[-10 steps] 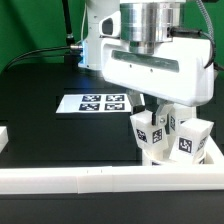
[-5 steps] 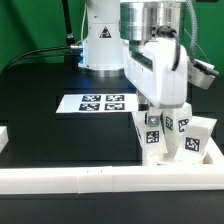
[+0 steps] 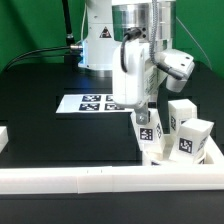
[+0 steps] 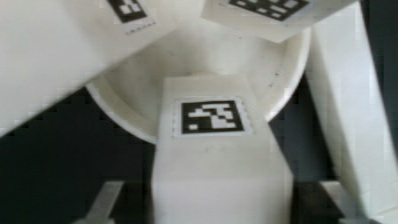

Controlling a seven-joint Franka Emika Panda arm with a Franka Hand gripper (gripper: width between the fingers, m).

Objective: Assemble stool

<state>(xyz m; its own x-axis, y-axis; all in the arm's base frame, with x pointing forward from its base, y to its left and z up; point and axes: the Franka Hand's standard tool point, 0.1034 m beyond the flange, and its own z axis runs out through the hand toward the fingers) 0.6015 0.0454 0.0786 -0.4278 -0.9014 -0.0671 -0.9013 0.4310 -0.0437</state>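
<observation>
Gripper (image 4: 210, 200) clenched on one stool leg (image 4: 210, 140) has turned since a moment ago, lining that leg up over the round seat (image 4: 151, 90).

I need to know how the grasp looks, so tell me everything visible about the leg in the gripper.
The leg is a white, blocky, plastic-looking piece with black-and-white square tags on more than one flat face. In the wrist view it runs lengthwise between the gripper's two fingers, which close on its sides. Its far end lies over the round white seat; whether it sits in a socket cannot be told. In the exterior view it stands roughly upright under the gripper, beside two other tagged legs.
</observation>
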